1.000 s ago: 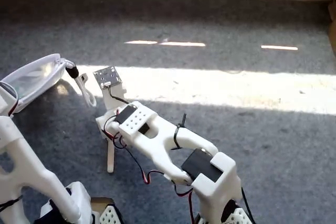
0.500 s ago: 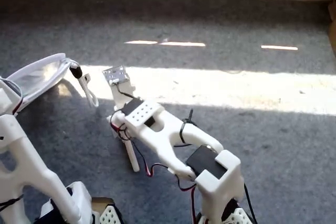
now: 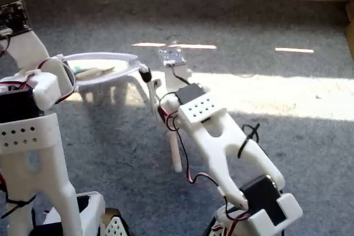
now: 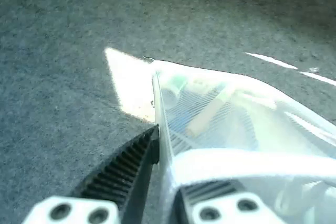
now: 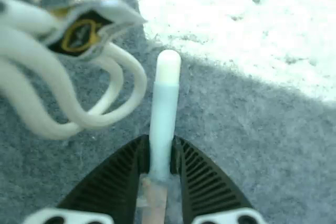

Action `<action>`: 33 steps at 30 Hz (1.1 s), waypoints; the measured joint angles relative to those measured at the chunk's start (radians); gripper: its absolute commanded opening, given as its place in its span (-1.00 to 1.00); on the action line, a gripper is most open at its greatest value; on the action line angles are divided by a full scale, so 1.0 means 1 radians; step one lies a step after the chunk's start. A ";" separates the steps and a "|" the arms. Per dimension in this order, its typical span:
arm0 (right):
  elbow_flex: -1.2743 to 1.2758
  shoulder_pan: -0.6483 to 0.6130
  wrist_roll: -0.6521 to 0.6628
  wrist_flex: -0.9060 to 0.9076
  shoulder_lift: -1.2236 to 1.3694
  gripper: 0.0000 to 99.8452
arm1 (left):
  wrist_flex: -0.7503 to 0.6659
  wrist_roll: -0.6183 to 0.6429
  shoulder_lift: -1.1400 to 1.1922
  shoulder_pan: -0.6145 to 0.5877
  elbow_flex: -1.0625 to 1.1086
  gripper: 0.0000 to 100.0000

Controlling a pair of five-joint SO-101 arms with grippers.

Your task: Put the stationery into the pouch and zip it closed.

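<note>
My left gripper (image 4: 155,139) is closed on the edge of the pouch (image 3: 105,64); the thin wall is pinched between its jaws. The pouch is held above the grey counter (image 3: 310,153) at the far left and lies almost flat. Some pale stationery pieces (image 3: 94,72) are inside it. My right gripper (image 5: 159,149) is closed around a white pen (image 5: 165,93), just right of the pouch, and the pen is held about level. The white cord loop (image 5: 107,106) of the pouch hangs near the pen tip; I cannot tell if they touch.
</note>
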 measured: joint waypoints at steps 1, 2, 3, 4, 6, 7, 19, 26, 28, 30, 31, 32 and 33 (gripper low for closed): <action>0.046 0.018 0.000 0.000 -0.034 -0.99 | 0.014 -0.003 0.000 0.032 -0.021 -0.99; 0.087 0.040 0.000 0.000 -0.069 -0.99 | 0.025 -0.005 0.000 0.063 -0.043 -0.99; 0.129 0.063 0.002 -0.005 -0.103 -0.99 | 0.028 -0.008 0.000 0.094 -0.057 -0.99; 0.169 0.084 0.012 -0.018 -0.135 -0.99 | 0.028 -0.008 0.000 0.121 -0.066 -0.99; 0.255 0.123 0.051 -0.055 -0.196 -0.99 | 0.028 -0.014 0.000 0.164 -0.074 -0.99; 0.301 0.137 0.066 -0.080 -0.224 -0.99 | 0.028 -0.018 0.000 0.176 -0.074 -0.99; 0.551 0.166 0.173 -0.216 -0.315 -0.99 | 0.127 -0.041 0.000 0.155 -0.049 -0.99; 0.557 0.167 0.181 -0.221 -0.315 -0.99 | 0.127 -0.066 0.000 0.077 0.057 -0.99; 0.557 0.167 0.183 -0.221 -0.315 -0.99 | 0.127 -0.068 -0.002 0.077 0.072 -0.99; 0.557 0.167 0.183 -0.221 -0.315 -0.99 | 0.127 -0.069 -0.002 0.077 0.080 -0.99; 0.557 0.167 0.183 -0.221 -0.311 -0.99 | 0.127 -0.069 -0.003 0.077 0.086 -0.99; 0.557 0.167 0.183 -0.221 -0.298 -0.99 | 0.127 -0.069 -0.003 0.077 0.089 -0.99; 0.557 0.167 0.183 -0.221 -0.278 -0.99 | 0.127 -0.069 -0.003 0.075 0.089 -0.99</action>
